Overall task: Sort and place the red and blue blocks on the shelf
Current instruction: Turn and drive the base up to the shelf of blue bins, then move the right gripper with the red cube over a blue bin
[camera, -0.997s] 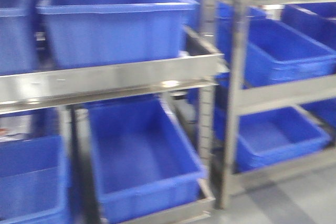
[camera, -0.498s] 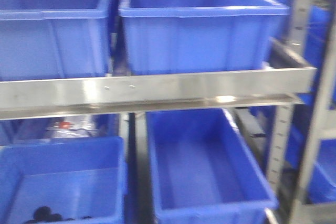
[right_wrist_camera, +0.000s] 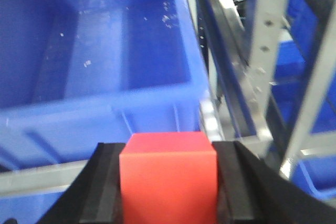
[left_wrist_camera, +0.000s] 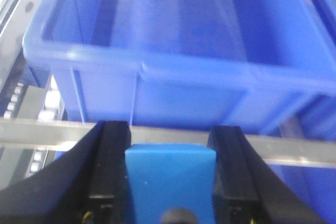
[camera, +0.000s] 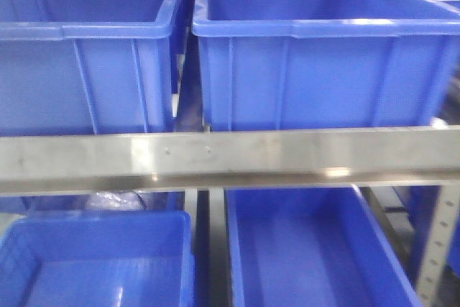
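Ahead of the base, shelf (camera: pixel 230 159): its flat steel front rail crosses my front view, with two small screws (camera: pixel 167 151) in it. I judge the rail works as a stop, so bins on the roller tracks (left_wrist_camera: pixel 16 103) cannot slide off the front.
Upper bins: the left upper bin (camera: pixel 86 84) and right upper bin (camera: pixel 323 77) stand side by side just behind the rail with a narrow gap between them. Their tops are open, which suits a drop from above.
Lower bins: the left lower bin (camera: pixel 93 264) and right lower bin (camera: pixel 309 249) sit on the tier under the rail, also open-topped.
Left gripper (left_wrist_camera: pixel 169 132): it is clamped on the blue block (left_wrist_camera: pixel 170 182), one black finger against each side face. The block is off the shelf, in front of a rail and a bin wall (left_wrist_camera: pixel 157 98). I cannot tell which bin this is.
Right gripper (right_wrist_camera: pixel 169 148): it is clamped on the red block (right_wrist_camera: pixel 168 177) in the same way. It faces another bin's front wall (right_wrist_camera: pixel 105 119), and a perforated shelf upright (right_wrist_camera: pixel 268 51) stands to the right.
Reason for the hold: I judge that one colour per arm keeps the sort simple, and that neither block is placed yet.
Writing: I can read no brand, label or print on the bins, rail or blocks. The views are soft.
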{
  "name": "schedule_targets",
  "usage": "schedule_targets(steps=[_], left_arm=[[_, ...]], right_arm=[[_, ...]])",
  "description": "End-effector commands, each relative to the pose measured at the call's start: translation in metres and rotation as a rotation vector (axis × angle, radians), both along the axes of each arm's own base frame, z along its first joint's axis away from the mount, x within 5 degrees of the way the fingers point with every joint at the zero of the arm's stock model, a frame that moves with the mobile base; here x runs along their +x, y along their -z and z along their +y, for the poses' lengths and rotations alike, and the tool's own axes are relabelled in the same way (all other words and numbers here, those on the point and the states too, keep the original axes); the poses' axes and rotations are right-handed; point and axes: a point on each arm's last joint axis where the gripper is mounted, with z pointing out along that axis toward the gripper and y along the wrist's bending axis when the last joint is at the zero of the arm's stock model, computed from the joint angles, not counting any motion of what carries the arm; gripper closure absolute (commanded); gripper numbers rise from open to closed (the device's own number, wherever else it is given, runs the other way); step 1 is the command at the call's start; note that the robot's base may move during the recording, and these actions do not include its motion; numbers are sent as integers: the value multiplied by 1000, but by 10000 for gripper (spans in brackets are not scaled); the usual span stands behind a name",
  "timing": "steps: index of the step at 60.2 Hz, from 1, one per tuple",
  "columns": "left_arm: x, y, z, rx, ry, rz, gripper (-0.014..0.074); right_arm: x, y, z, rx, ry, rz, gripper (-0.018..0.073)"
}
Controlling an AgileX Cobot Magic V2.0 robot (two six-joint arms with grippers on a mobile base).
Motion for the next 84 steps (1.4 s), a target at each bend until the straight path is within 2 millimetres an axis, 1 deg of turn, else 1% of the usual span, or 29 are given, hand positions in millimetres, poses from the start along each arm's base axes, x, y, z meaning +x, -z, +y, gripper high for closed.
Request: schedule_targets(steps=[1,84], left_arm=[[2,-19,-1,-23,4,-119,470],[2,-19,-1,-23,4,-119,470]], right_arm=[[-1,-19,0,-10,-3,-123,497],[-1,-19,0,-10,-3,-124,497]])
